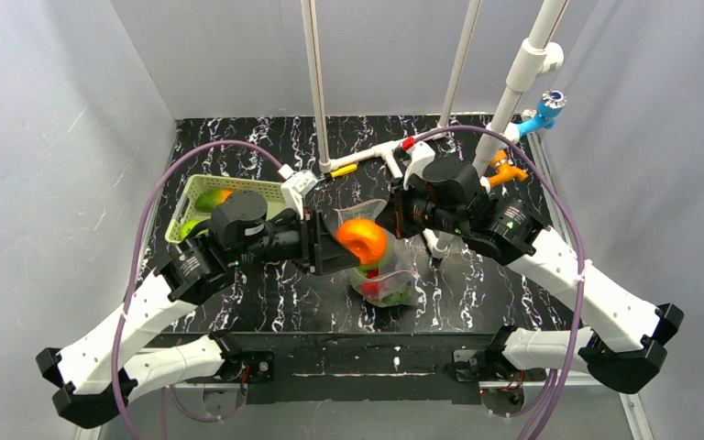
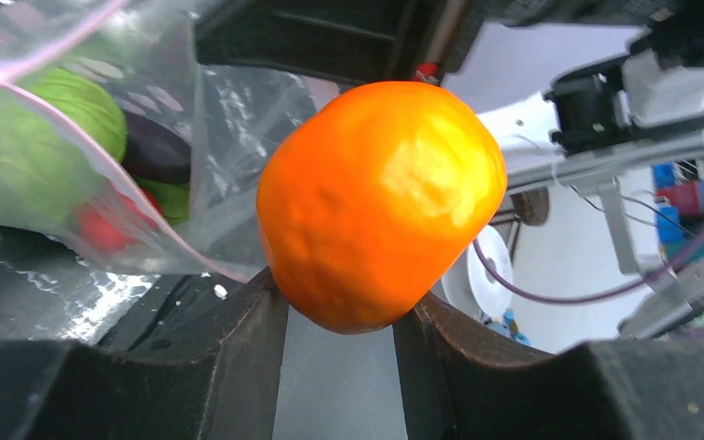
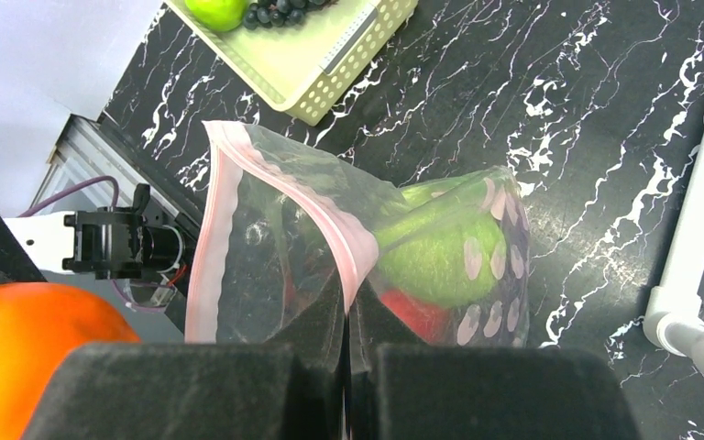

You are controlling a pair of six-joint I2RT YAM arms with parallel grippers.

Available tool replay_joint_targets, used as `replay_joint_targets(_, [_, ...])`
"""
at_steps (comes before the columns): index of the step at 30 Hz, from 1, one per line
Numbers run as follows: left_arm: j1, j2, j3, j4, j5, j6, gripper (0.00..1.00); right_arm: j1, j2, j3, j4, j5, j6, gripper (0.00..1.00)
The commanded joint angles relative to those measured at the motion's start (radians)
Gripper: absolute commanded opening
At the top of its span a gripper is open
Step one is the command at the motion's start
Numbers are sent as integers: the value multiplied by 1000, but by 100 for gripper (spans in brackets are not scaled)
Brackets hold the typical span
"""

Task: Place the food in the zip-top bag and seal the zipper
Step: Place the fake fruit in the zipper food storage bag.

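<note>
Your left gripper stands partly open, both fingers clamped on the orange, which hangs in the air just beside the open mouth of the zip-top bag. Your right gripper is pinched tight on the bag's rim at the pinkish zipper, holding that edge up above the marbled table. A green piece and a red piece lie inside the bag.

Vivid orange fruit, clear bag with pink zipper (black, white-veined table).

bright even light; glare on orange; foregrounds soft.
</note>
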State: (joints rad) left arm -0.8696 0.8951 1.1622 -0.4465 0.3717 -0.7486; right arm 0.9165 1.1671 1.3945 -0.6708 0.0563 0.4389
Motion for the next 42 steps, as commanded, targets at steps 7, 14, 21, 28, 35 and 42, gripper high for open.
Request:
replay_joint_targets(7, [-17, 223, 177, -345, -257, 40, 0, -4, 8, 134, 73, 36, -14, 1])
replay_joint_targets(14, [-17, 256, 152, -366, -210, 36, 0, -3, -11, 106, 83, 38, -14, 1])
replay_joint_targets(21, [-18, 320, 207, -402, -179, 48, 17, -4, 1, 98, 93, 10, -3, 1])
replay_joint_targets(28, [-17, 303, 219, -371, -171, 52, 57, -3, -9, 91, 82, 22, -3, 1])
replay_joint_targets(35, [-18, 225, 222, -387, -184, 72, 73, -3, -6, 83, 82, 25, -16, 1])
replay_joint_targets(42, [-17, 195, 282, -486, -271, 83, 77, -4, -10, 90, 78, 35, -21, 1])
